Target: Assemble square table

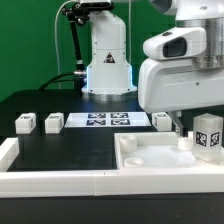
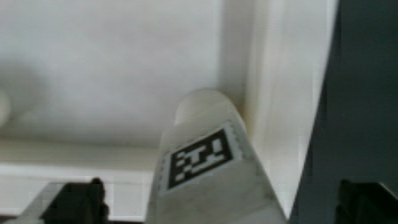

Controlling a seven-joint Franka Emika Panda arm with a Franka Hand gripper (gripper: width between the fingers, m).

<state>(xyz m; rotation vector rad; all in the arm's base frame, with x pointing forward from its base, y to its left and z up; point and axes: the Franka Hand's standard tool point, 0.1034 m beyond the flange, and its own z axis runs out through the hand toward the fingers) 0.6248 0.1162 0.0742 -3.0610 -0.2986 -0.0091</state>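
Note:
The white square tabletop (image 1: 150, 156) lies tray-like with a raised rim at the front of the exterior view's right. A white leg block with a black-and-white tag (image 1: 207, 136) stands upright at its near right corner. My gripper (image 1: 192, 130) hangs over that corner. In the wrist view the tagged leg (image 2: 214, 150) rises between my two dark fingertips (image 2: 71, 203), with a gap on each side. The gripper (image 2: 217, 205) is open and nothing is held. The tabletop's pale inside (image 2: 107, 70) fills the wrist view behind the leg.
Two loose leg blocks (image 1: 25, 123) (image 1: 53, 123) sit on the black table at the exterior view's left, and a third (image 1: 162, 121) by the marker board (image 1: 105, 121). A long white border rail (image 1: 50, 181) runs along the front. The robot base (image 1: 107, 60) stands behind.

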